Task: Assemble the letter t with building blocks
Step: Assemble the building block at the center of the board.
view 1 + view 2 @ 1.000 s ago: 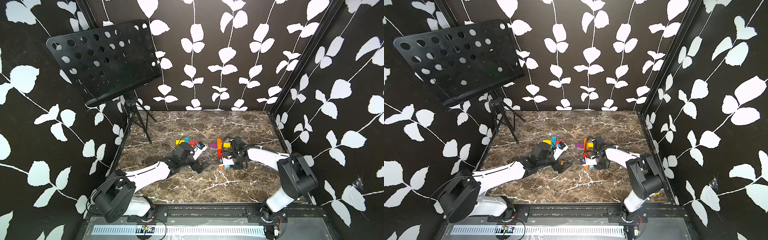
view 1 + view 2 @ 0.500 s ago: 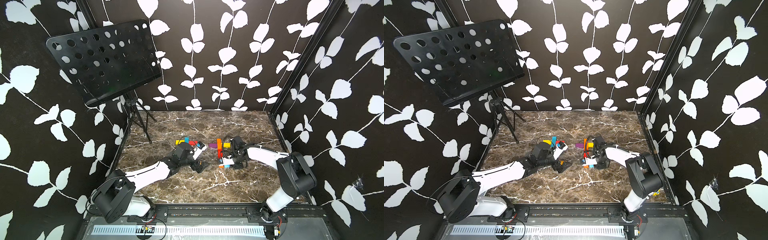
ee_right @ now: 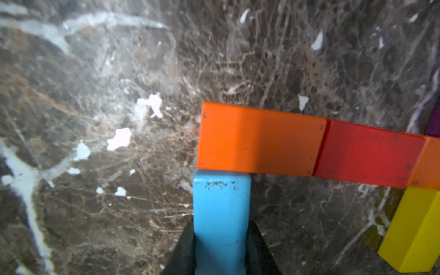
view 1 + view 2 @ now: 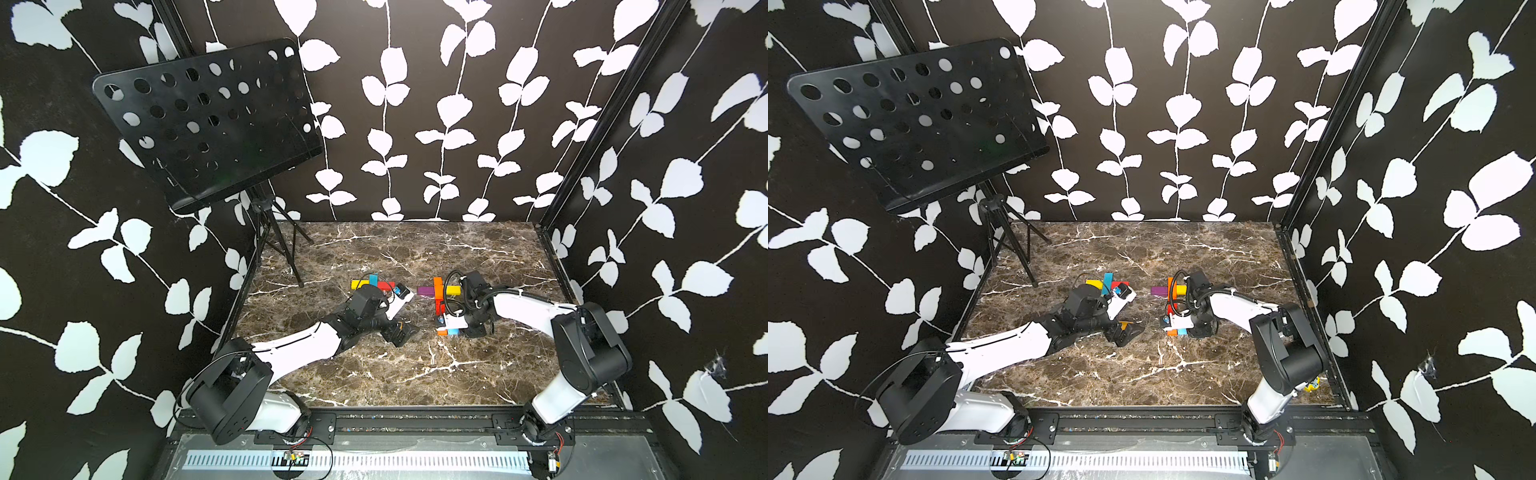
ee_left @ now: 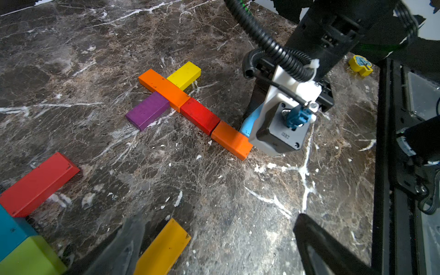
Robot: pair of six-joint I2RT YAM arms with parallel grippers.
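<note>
One brown, white-veined marble tabletop (image 4: 374,374) carries everything, and a black perforated music stand (image 4: 208,120) rises over its far left corner. Two white-and-black arms lie low across the near half: the left arm (image 4: 299,345) reaches toward the middle and the right arm (image 4: 523,307) comes in from the right. The letter t (image 4: 438,299) lies flat just right of centre. Its stem runs far to near as a far orange block (image 5: 164,89), a red block (image 5: 200,116) and a near orange block (image 5: 232,140) set end to end. A purple block (image 5: 147,110) touches the far orange one on the left and a yellow block (image 5: 184,75) touches it on the right, forming the crossbar. The right gripper (image 3: 220,228) is clamped on a light blue block (image 3: 220,204), whose end presses against the right side of the near orange block at the stem's near end. The left gripper (image 5: 217,217) stands wide and holds nothing; an amber block (image 5: 164,247) lies on the table between its fingers (image 5: 319,245). Left of centre, partly behind the left arm, a group of building blocks (image 4: 372,284) shows yellow, blue and red in both top views. The left wrist view shows a long red bar (image 5: 38,183) beside a teal block (image 5: 9,228) and a lime-green block (image 5: 31,257). A small yellow piece (image 5: 359,64) sits near the near right corner.
</note>
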